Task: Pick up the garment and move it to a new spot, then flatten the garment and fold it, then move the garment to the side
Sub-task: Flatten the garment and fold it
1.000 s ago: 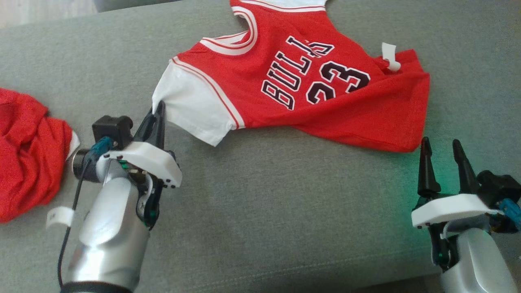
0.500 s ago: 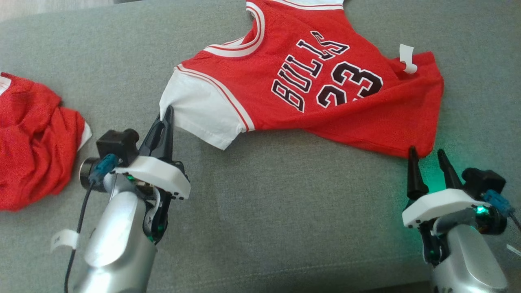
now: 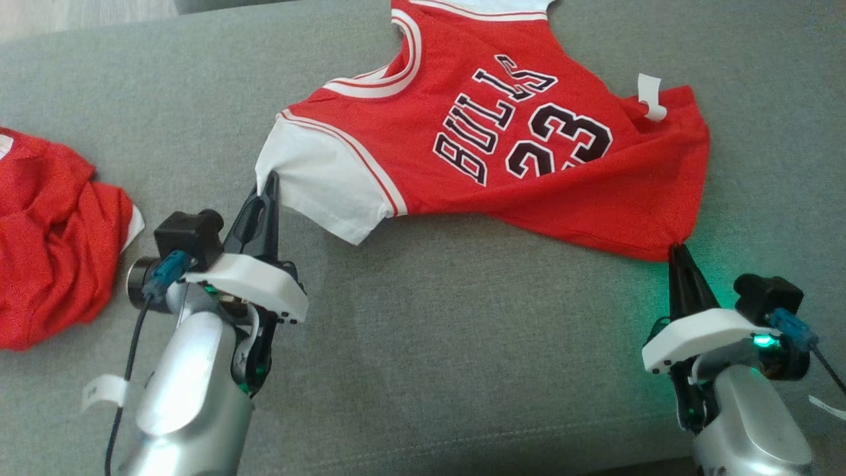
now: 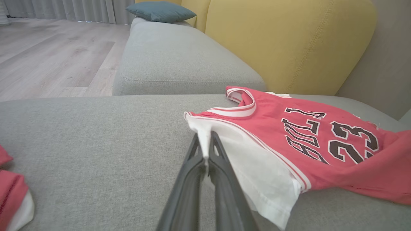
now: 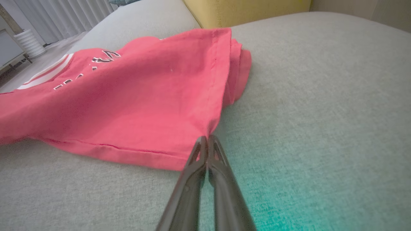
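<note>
Head view: we have the jersey (image 3: pixel 568 198) spread on the grey cushion (image 3: pixel 429 344), the left gripper (image 3: pixel 268 188) clamped on its white sleeve (image 3: pixel 317 178) and the right gripper (image 3: pixel 675 254) pinched on the hem corner (image 3: pixel 661 239). Both bites look shallow; uneven pulling may slip a corner free.
</note>
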Robot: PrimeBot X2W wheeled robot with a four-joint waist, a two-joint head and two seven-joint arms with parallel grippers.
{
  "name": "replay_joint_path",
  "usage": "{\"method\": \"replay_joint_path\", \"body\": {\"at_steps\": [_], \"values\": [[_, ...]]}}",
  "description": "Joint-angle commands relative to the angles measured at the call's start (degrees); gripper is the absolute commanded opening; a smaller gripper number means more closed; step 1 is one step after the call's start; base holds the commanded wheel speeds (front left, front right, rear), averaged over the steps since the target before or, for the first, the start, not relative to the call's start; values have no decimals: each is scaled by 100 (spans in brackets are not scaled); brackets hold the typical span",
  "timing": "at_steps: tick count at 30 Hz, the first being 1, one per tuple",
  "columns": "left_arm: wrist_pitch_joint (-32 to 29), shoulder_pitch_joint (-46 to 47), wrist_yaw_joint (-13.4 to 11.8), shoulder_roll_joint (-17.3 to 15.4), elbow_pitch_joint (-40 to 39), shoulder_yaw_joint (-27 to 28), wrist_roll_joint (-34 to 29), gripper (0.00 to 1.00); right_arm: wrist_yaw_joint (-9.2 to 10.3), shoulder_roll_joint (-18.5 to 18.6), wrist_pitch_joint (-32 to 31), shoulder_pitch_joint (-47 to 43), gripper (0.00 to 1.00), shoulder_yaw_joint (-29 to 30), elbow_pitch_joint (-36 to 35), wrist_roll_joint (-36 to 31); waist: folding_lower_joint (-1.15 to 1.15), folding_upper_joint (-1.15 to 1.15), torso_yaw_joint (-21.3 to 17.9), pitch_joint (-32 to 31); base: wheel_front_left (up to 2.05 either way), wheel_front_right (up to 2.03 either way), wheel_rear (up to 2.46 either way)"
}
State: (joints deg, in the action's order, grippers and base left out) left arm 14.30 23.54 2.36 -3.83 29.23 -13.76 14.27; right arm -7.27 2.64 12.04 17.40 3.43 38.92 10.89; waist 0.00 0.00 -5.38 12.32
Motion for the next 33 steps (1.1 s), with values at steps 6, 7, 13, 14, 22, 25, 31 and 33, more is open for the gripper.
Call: {"method": "replay_joint_path", "body": {"at_steps": [6,7,13,14,22,25,31,33], "values": [[70,-41,-62,-107,-412,416,116,0,-22,24,108,82,0,-251,-557,-109,0,0,-61,-196,0,0,0],[70,-60,-53,-97,-482,475,176,0,-22,24,107,55,0,-267,-701,-134,0,0,-74,-230,0,0,0],[70,-56,68,-45,-1181,825,559,0,-22,308,-89,37,0,-530,-2014,-13,0,0,-148,-464,0,0,0],[70,-10,104,-35,-1345,859,641,0,-22,410,-142,88,0,-588,-2282,31,0,0,-155,-513,0,0,0],[-347,611,149,26,-2710,982,1366,0,-22,1051,-770,786,0,-758,-3896,303,0,0,-107,-880,0,0,0],[-613,856,50,51,-3218,1003,1719,0,-22,1189,-949,1045,0,-829,-4191,336,0,0,-89,-1055,0,0,0],[-1006,1099,-329,79,-4282,930,2249,0,-22,1215,-1325,1275,0,-841,-4754,334,0,0,-119,-1331,0,0,0],[-1079,1135,-501,84,-4636,932,2380,0,-22,1132,-1512,1214,0,-786,-4976,314,0,0,-125,-1394,0,0,0]]}}
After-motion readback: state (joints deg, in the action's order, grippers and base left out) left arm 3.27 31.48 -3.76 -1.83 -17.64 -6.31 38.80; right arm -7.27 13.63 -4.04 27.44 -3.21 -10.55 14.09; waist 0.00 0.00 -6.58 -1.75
